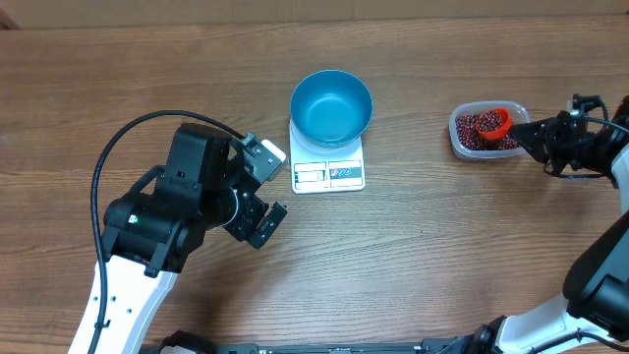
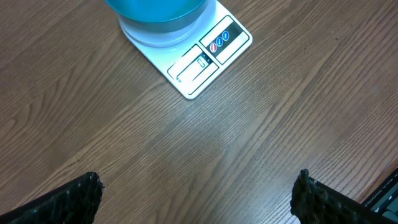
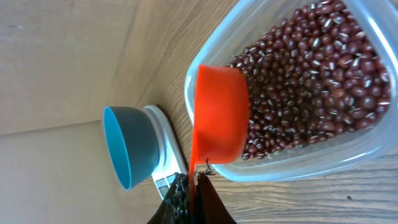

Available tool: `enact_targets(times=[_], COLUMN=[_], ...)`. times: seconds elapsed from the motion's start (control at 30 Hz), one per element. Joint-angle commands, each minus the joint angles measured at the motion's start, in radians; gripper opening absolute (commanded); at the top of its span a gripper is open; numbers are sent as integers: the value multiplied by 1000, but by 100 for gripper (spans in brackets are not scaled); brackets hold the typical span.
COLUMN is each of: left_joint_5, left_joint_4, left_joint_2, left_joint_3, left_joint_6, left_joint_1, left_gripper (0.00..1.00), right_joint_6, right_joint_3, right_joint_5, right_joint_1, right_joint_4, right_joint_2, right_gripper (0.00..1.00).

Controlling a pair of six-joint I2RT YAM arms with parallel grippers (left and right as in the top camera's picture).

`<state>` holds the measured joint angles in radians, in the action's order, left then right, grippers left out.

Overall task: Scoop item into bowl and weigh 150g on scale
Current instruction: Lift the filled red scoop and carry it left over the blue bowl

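Two arms stand over the wooden bench (image 1: 442, 246). Out at the right, the right end effector (image 1: 531, 136) is clamped tight on the thin handle of an orange-red scoop (image 1: 494, 123). The scoop's cup is up over a clear plastic tub (image 1: 457, 138), held above the beans (image 1: 474, 130). These small dark red-brown beans lie in a loose heap across the tub's floor; some are in the cup. The bright blue bowl (image 1: 331, 106) sits upright on the white scale (image 1: 328, 175), covering its far half, while the display and printed buttons show on the edge nearer the robot. Tub and scale are well apart, with bare bench between them. The left end effector (image 1: 270, 189) hovers just left of the scale, its fingers (image 2: 68, 202) spread as wide as they go, holding nothing and touching neither scale nor bowl.
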<state>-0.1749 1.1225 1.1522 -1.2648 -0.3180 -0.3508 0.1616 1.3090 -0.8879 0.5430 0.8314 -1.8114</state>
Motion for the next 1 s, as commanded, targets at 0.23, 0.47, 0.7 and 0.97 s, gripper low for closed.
enact_targets(times=[0.23, 0.47, 0.7, 0.97], left_joint_5=[6, 6, 6, 6], left_joint_4=[-1, -1, -1, -1], left_joint_2=[-1, -1, -1, -1], left_joint_3=[-21, -21, -21, -21], left_joint_6=[-19, -19, -19, -19], left_joint_1=[4, 4, 4, 4], left_gripper=[100, 100, 100, 100], right_joint_6=[-1, -1, 0, 23], right_joint_3=[11, 11, 11, 11], right_joint_5=[-201, -303, -362, -375], right_joint_1=[2, 0, -9, -81], right_joint_4=[1, 1, 8, 12], right_joint_2=[-14, -14, -14, -14], right_gripper=[3, 4, 4, 4])
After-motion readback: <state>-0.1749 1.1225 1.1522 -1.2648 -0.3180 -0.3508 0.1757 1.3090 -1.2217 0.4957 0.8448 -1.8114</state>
